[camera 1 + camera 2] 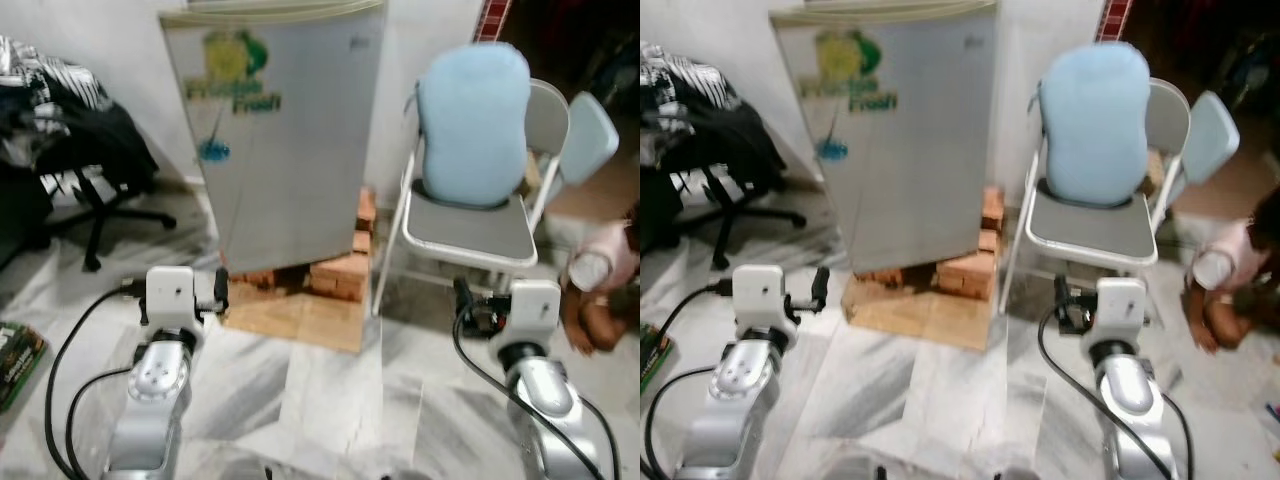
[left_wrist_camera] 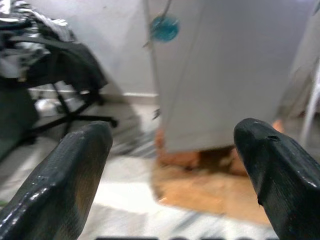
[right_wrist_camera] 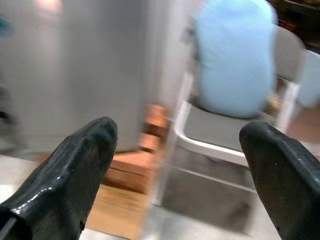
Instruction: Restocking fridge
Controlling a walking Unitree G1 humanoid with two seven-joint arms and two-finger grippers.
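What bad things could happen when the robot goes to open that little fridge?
1. The fridge sits on stacked bricks and a board, so a hard pull on its shut door might wobble it.
2. A person crouches near the right gripper, beside the chair; a swing of that arm could bump them.
3. Both the right and the left gripper are open and hold nothing, so nothing is ready to stock.

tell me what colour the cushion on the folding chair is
Light blue; the cushion shows best in the left eye view.
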